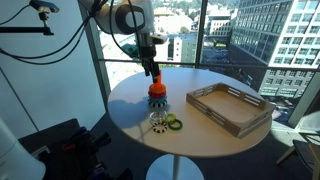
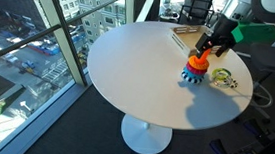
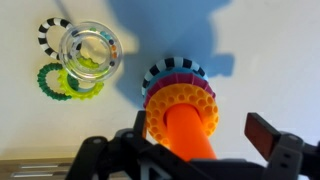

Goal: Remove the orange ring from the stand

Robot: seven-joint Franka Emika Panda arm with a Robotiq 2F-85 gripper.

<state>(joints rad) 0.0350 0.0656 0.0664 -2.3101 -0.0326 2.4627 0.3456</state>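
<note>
**Item: the orange ring.** Knobbly flat ring, topmost on the stand. It is threaded over the upright orange post, resting on a magenta ring, a light-blue ring and a black-and-white striped ring at the base.

**Position relative to the fingers.** Directly below them and centred between them. The post's long axis is vertical and runs up into the gap.

**Fingers.** Spread apart, one on either side of the post, touching neither the post nor the ring as far as the wrist view shows. In both exterior views they hang just above the stack.

**Governing relation.** The ring can leave only along the post, so the lift should probably be straight upward; a sideways pull risks tipping the stand.

**Surroundings.**
- On the white round surface, to one side of the fingers and apart from the stand: a clear ring, a green ring and a black-and-white striped ring.
- A tan tray lies well apart.

**Obstructions.** None between the fingers and the ring; the magenta ring just underneath could be caught too.
</note>
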